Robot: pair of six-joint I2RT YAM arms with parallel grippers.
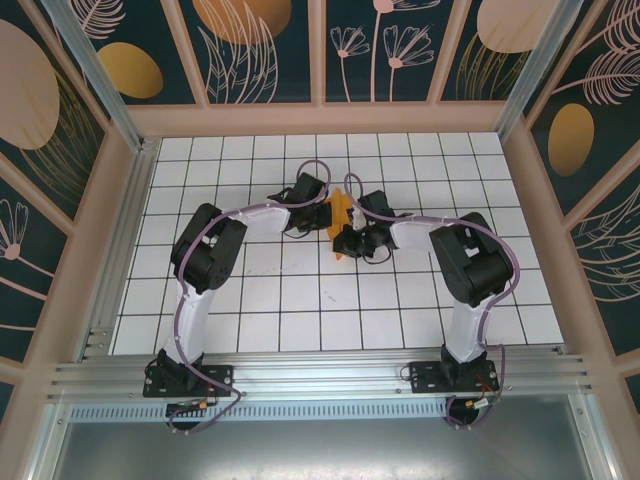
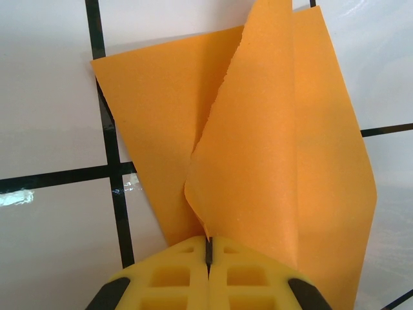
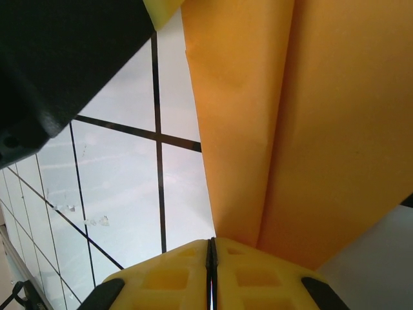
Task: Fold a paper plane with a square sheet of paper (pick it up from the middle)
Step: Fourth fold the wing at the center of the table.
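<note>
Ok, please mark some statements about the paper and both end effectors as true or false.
1. The orange paper lies flat and unfolded. False: it is folded, one flap raised.
2. The left end effector is shut on the paper. True.
3. The right end effector is wide open. False: it is only slightly open.
4. The table has white tiles with dark lines. True.

Bright-orange sheet (image 2: 284, 168); creased; folds standing up

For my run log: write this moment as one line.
left pincer: shut on orange paper | right pincer: slightly open near same paper | paper: partly folded
</note>
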